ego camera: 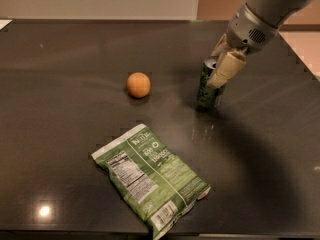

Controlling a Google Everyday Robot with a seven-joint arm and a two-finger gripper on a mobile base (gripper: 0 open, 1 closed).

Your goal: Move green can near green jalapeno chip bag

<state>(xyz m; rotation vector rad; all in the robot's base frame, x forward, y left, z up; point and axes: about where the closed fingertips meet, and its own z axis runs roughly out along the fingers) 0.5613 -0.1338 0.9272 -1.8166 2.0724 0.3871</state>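
Three objects rest on the dark table (60, 74). All positions below are referenced to the green jalapeno chip bag (150, 176).

1. Chip bag: lies flat and diagonal near the front edge of the table, nutrition label and barcode facing up.
2. Orange fruit (138, 84): behind the bag, level with its left half and apart from it.
3. Green can (209, 86): upright, behind and to the right of the bag, well apart from it.
4. Gripper (221, 68): behind and to the right of the bag, lowered over the top and right side of the can, with the arm reaching in from the upper right corner. It is clamped on the can.

Hazards (judgement):
- Contact is high on the can. A sideways drag toward the bag could tip the can rather than slide it.
- An incomplete clamp could let the can slip out on lift and roll.
- A low approach could ride the can onto the crinkled bag edge, shifting the bag or leaving the can tilted.

Surface and room: the tabletop is dark, smooth and glossy, with a bright light reflection to the left of the bag near the front edge. A pale wall and a brown panel stand behind the table, far beyond the bag.
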